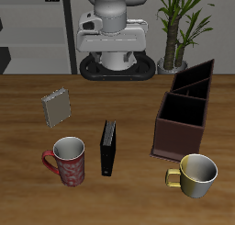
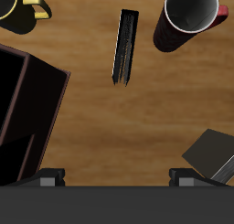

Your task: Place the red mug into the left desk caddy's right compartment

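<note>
The dark red speckled mug [image 1: 69, 160] with its red loop handle stands upright on the wooden table [image 1: 128, 109]; the gripper is open and empty.

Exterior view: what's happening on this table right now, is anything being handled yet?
Nothing is held yet. The arm sits at the table's back with its tool above the table, touching nothing. The red mug stands upright near the front edge, beside a black upright book. The left desk caddy is across the table, with a cream-yellow mug in front of it. The red mug has not been picked up.
</note>
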Robot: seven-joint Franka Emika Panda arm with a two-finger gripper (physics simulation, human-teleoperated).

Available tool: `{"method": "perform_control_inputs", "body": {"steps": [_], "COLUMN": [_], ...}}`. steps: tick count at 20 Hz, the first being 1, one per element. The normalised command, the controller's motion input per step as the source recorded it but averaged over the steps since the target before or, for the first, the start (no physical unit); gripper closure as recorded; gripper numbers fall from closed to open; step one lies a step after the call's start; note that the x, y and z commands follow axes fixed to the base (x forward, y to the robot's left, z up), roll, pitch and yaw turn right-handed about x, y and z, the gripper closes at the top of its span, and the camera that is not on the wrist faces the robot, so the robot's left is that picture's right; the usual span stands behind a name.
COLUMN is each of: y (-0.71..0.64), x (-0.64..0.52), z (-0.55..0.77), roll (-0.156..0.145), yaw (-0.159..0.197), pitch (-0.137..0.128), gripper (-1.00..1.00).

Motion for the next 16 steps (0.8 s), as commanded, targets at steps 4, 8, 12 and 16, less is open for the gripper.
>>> {"method": "perform_control_inputs", "body": {"steps": [4,8,12,16], "y": [-0.06,-0.06,-0.16,-0.30], "x": [0.05,0.12,0.24,0.29], "z": [-0.05,0.01,0.01,0.15], "roll": [-0.010,0.036,0.031,-0.032], "yaw": [0.005,0.024,0.037,0.090], "pitch": [0.011,-0.005,0.021,-0.039], "gripper": [-1.00,-1.00,-1.00,-1.00]}}
